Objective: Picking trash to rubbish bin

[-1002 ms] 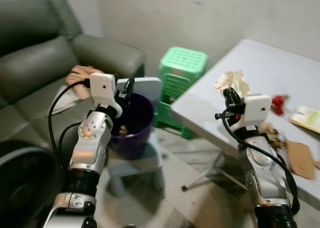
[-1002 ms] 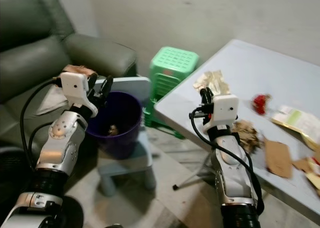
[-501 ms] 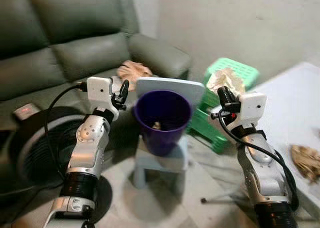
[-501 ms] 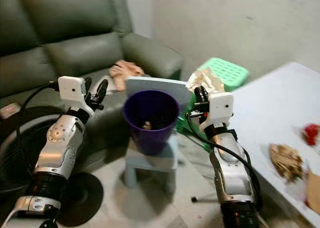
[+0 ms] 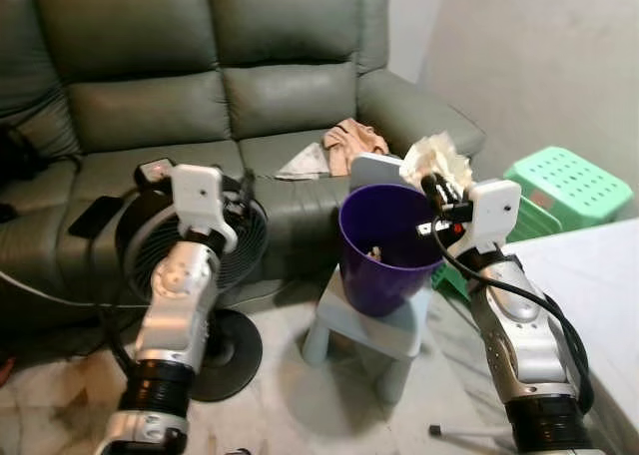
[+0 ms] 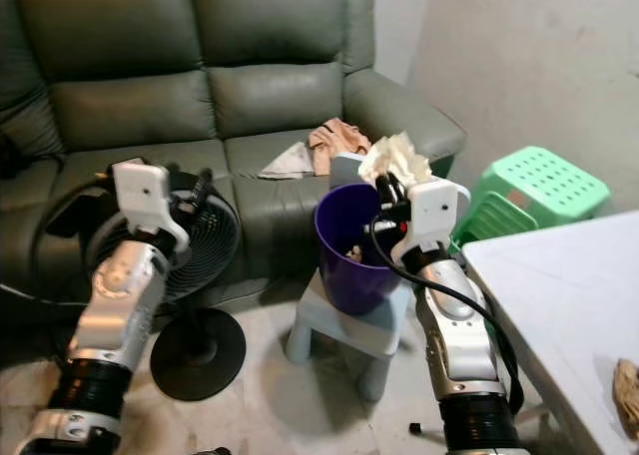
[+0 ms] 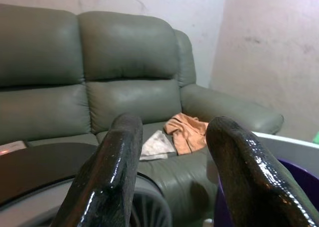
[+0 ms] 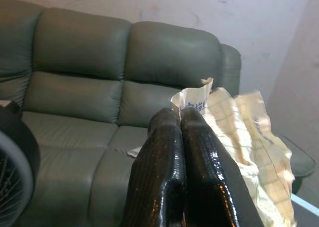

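Purple plastic makes up the rubbish bin point(image 5: 384, 245), which is standing on a small pale stool point(image 5: 374, 327) in front of a grey-green leather sofa point(image 5: 230, 96). The right gripper point(image 5: 431, 188) is hovering over the bin's far rim, its two black fingers point(image 8: 174, 172) pressing tight together on a crumpled paper wrapper point(image 5: 434, 158) that is sticking up above the bin's mouth. A few scraps are lying inside the bin. The left gripper point(image 7: 172, 152) is hanging with its fingers spread and nothing between them, just in front of a black floor fan point(image 5: 200, 245). An orange cloth point(image 5: 351, 141) is lying on the sofa seat.
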You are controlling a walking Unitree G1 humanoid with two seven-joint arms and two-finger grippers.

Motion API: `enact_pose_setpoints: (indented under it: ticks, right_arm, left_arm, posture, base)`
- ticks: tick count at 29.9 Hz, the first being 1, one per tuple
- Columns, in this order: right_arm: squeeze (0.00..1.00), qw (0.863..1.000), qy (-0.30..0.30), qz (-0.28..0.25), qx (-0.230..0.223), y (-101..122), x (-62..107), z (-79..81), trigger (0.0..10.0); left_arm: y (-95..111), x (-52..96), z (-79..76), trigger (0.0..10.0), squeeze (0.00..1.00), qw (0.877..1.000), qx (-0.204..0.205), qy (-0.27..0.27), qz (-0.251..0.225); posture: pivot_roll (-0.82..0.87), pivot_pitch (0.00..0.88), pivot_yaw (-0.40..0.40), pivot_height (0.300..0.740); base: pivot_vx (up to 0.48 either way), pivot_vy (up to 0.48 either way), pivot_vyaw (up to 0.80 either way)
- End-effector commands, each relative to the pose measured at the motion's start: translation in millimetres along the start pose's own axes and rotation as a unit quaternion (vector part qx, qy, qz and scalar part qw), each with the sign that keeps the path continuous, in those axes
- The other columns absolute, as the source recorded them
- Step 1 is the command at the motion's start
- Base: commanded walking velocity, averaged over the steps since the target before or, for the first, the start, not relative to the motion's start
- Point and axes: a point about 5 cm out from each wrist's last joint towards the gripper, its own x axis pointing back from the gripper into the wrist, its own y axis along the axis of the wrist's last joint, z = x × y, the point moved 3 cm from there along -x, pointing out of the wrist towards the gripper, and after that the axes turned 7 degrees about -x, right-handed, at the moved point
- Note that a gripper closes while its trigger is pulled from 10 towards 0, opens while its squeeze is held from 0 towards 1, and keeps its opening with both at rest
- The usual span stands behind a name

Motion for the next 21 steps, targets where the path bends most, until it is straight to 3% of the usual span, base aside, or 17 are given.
enact_pose_setpoints:
  ticks: [1, 4, 21]
  right_arm:
    - [0.0, 1.0, 0.005, 0.001, -0.004, 1.5, -2.5, 0.3, 10.0]
    - [0.0, 1.0, 0.011, 0.002, -0.005, 0.7, -3.7, 1.7, 10.0]
    - [0.0, 1.0, 0.024, 0.001, -0.012, -0.4, -10.3, 6.8, 10.0]
  left_arm:
    - [6.0, 0.5, 5.9, 10.0, 0.0, 1.0, 0.001, 0.006, -0.008]
    - [7.3, 0.6, 8.6, 10.0, 0.0, 1.0, 0.0, 0.013, -0.009]
    - [14.9, -1.6, 20.2, 10.0, 0.0, 0.999, -0.004, 0.029, -0.017]
  posture:
    - [0.02, 0.039, -0.124, 0.74]
    - [0.02, 0.039, -0.128, 0.74]
    - [0.04, 0.047, -0.129, 0.74]
  base:
    - [0.0, 0.0, 0.0]
    - [0.0, 0.0, 0.0]
    - [0.358, 0.0, 0.0]
